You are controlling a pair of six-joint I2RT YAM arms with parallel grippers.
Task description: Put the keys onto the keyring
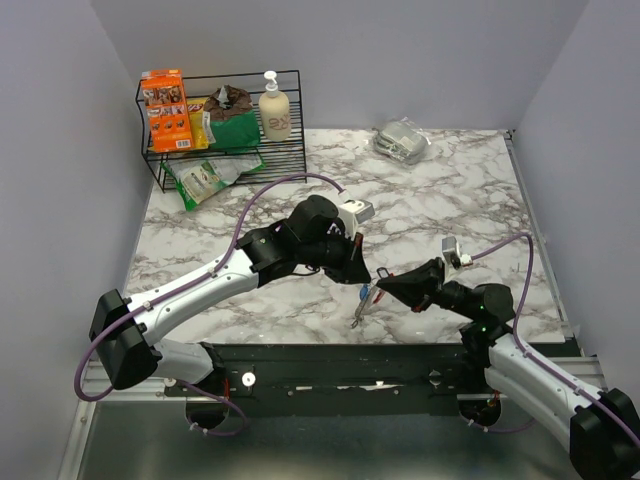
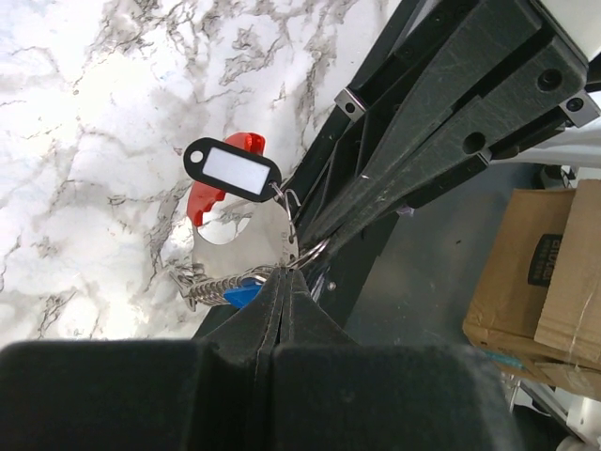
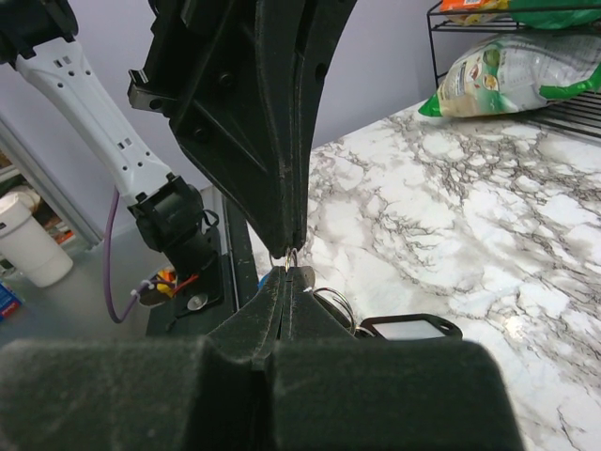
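Left wrist view: left gripper (image 2: 285,279) and right gripper (image 2: 320,245) pinch the keyring (image 2: 208,282), tips meeting. A blue key (image 2: 242,294) hangs beside them.

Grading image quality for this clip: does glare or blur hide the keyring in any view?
Top external: even, sharp, keyring tiny. Left wrist: glare whitens the table; left fingers blurred, red clip sharp. Right wrist: right fingers blurred, keyring mostly hidden.

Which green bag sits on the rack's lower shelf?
The pale white-and-green bag, sticking out the front; the darker green bag sits a level higher.
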